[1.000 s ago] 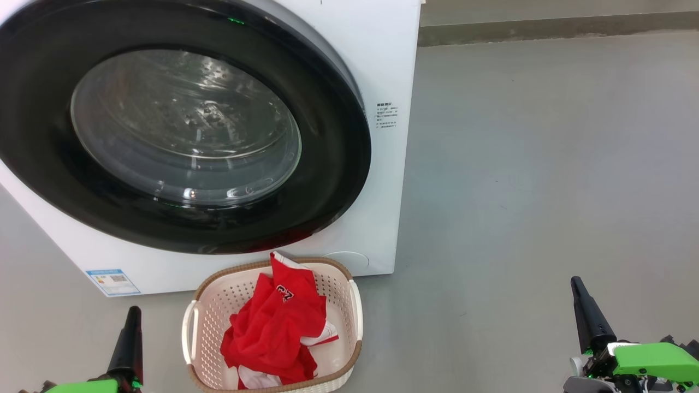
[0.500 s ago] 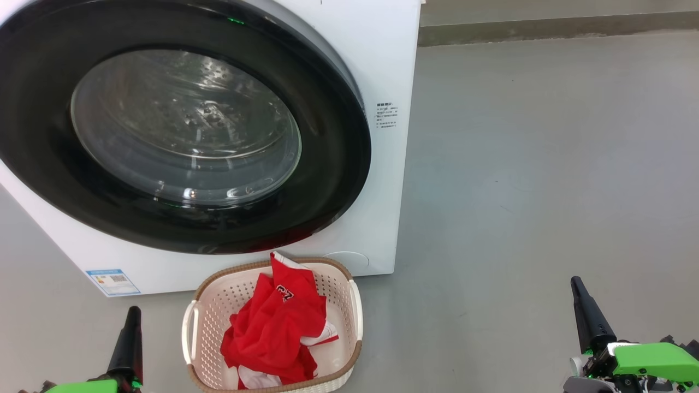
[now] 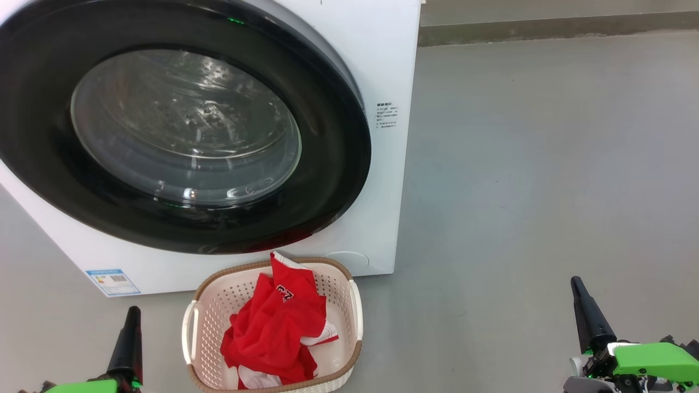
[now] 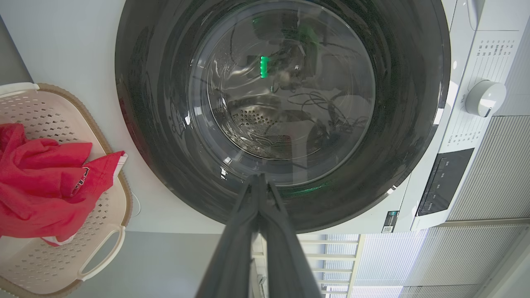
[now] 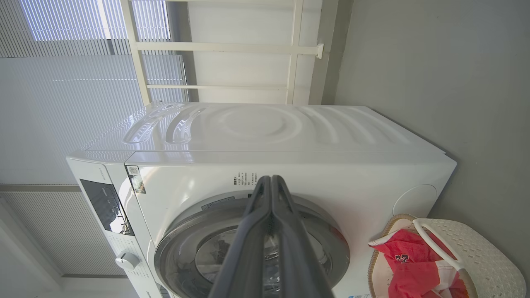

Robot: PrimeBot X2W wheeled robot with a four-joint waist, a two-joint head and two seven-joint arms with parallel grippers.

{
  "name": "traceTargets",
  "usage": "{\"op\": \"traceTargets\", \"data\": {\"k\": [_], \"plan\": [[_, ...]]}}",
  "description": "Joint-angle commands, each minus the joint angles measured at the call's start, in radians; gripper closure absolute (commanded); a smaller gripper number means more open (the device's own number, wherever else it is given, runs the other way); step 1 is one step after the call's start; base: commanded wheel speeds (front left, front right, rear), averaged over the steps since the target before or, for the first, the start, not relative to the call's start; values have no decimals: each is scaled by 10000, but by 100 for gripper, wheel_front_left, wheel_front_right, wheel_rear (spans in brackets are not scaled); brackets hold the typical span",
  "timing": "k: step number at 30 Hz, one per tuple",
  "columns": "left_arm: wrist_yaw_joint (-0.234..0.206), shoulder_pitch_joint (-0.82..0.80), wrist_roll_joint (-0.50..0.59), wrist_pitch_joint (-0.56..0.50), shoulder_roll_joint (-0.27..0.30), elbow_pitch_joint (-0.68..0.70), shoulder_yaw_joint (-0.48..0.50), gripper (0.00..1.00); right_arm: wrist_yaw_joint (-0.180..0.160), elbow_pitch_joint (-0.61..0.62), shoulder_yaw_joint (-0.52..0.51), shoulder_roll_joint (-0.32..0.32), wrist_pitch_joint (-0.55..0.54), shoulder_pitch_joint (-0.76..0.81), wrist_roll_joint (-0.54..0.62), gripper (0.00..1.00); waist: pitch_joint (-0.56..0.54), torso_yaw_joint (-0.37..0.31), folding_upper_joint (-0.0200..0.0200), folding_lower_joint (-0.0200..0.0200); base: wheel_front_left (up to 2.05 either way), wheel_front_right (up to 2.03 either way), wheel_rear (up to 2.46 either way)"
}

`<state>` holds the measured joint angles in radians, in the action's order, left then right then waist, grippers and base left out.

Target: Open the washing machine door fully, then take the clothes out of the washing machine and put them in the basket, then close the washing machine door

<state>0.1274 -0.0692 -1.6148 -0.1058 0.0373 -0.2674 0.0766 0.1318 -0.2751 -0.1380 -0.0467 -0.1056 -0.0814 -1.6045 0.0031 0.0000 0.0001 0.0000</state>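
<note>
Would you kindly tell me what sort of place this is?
Probably a laundry corner: a white front-loading washing machine on a grey floor, a basket holding red clothes before it, window blinds behind.

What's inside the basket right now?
The clothes, red with white trim, lie bunched in the basket, one corner draped over the rim nearest the washing machine. Bare perforated wall shows beside them. Whatever lies under the heap is covered.

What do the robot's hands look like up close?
The left gripper and right gripper each have two long, dark fingers tapering to a point, like a beak. Behind them sit bright green covers, with grey and white bits by the right one.
</note>
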Motion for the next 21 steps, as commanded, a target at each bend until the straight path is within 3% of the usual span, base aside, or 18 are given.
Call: {"op": "traceTargets", "data": {"k": [1, 21], "plan": [[33, -387, 47, -59, 150, 223, 353, 100, -11, 303, 241, -35, -77, -265, -41, 100, 0, 0, -1, 0, 0, 0, 0], [33, -387, 54, -66, 144, 223, 361, 100, -11, 303, 242, -35, -77, -265, -42, 100, 0, 0, -1, 0, 0, 0, 0]]}}
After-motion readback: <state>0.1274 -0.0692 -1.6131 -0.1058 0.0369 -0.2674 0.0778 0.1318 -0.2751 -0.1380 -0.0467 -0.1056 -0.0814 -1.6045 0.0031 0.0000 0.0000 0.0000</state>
